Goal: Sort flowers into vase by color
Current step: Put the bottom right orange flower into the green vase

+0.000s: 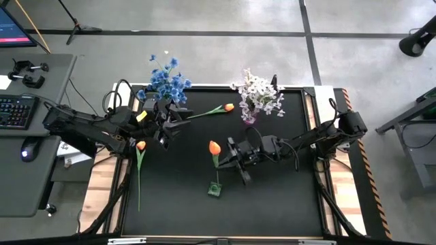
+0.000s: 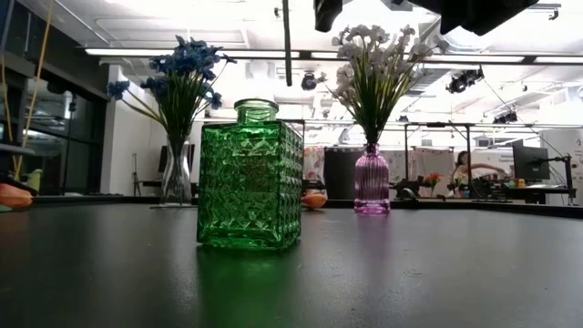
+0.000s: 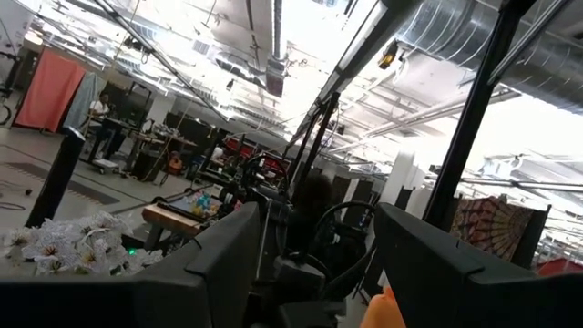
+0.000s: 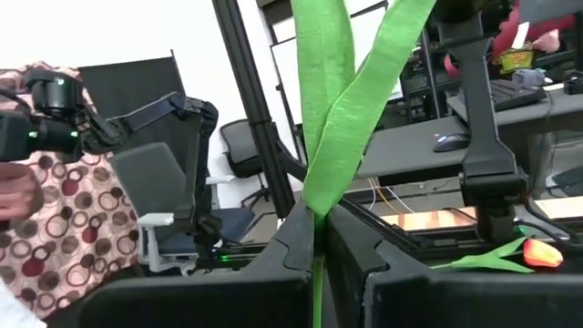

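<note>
Three orange tulips out on the black table (image 1: 272,197): one at left edge (image 1: 140,145) beside left gripper (image 1: 165,133), fingers spread, nothing held; one (image 1: 228,107) lying between blue bouquet (image 1: 163,80) and white bouquet (image 1: 257,92); third (image 1: 214,147) stem-clamped in right gripper (image 1: 225,160) over green vase (image 1: 214,189).

Dark jointed arms (image 1: 88,129), black cables
</note>
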`<state>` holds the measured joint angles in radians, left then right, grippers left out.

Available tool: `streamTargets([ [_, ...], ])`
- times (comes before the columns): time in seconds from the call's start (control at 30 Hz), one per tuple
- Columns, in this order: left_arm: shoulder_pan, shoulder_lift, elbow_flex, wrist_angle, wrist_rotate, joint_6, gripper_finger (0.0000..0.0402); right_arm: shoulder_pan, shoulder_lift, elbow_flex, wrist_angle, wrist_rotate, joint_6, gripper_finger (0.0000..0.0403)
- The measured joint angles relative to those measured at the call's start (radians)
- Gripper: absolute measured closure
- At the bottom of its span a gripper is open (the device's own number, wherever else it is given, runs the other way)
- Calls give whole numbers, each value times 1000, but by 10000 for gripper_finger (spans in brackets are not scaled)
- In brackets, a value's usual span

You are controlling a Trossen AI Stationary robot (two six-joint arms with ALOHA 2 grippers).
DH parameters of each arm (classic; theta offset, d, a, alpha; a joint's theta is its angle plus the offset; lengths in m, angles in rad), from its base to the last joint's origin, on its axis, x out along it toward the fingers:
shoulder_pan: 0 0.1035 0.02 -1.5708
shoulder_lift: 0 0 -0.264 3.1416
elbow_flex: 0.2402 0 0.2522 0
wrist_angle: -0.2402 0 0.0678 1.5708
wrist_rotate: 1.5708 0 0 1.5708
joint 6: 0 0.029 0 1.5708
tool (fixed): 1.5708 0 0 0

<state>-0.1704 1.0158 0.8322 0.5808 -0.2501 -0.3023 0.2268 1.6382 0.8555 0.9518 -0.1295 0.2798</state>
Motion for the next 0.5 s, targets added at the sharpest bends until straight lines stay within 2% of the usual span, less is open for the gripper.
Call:
streamTargets([
  [0.3, 0, 0, 0, 0, 0, -2, 195, 11, 0, 0, 7, 27, -93, 403],
  [0.5, 0, 0, 0, -6, 0, -7, 195, 3, 0, 0, 18, 50, -98, 403],
])
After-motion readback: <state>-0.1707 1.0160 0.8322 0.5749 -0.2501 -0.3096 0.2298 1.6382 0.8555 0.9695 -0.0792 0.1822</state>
